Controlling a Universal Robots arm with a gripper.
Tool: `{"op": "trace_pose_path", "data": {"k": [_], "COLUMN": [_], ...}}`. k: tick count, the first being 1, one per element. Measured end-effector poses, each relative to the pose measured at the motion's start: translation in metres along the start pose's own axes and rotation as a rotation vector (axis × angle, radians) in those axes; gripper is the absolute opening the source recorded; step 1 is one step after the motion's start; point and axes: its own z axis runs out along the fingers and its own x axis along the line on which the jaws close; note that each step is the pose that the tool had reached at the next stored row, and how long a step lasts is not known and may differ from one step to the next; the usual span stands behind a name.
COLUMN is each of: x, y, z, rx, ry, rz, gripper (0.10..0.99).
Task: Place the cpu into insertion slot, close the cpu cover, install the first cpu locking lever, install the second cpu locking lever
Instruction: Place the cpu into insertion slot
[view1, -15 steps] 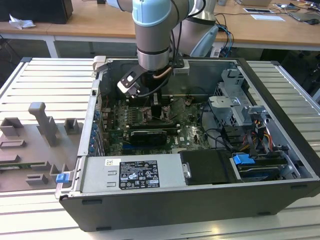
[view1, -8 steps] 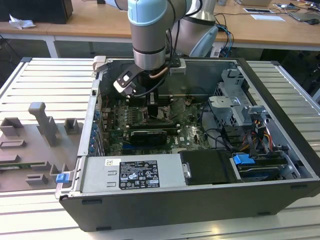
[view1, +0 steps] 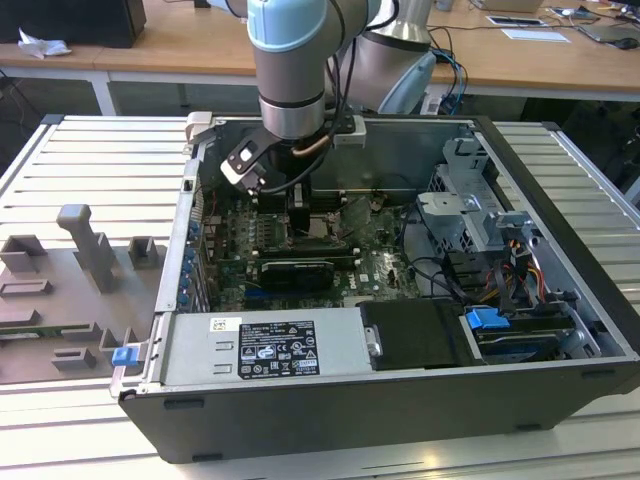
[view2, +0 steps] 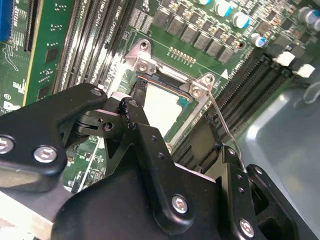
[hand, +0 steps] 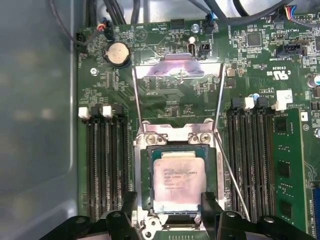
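One cpu (hand: 178, 181) seated in insertion slot (hand: 145, 175), cpu cover (hand: 177, 69) raised

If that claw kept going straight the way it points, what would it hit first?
Most likely the cpu, which lies in the insertion slot right beneath the gripper; depth is hard to judge, so the slot's metal rim could come first.

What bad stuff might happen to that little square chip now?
The cpu lies in the insertion slot with the gripper close beside it, so a bump might nudge it crooked. The cpu cover is flipped open; closing it on a crooked chip could jam. The wire lever beside the slot might snag the gripper.
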Motion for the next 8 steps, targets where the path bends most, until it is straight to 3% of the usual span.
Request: {"op": "trace_pose_path", "data": {"k": [5, 8], "x": [0.0004, 0.0004], "y": [0.0005, -0.0008], "z": [-0.0062, -0.0064], "rx": [0.002, 0.003], "ry": [0.0346, 0.0401], "rz": [0.004, 0.005], "gripper": [0.62, 0.62]}}
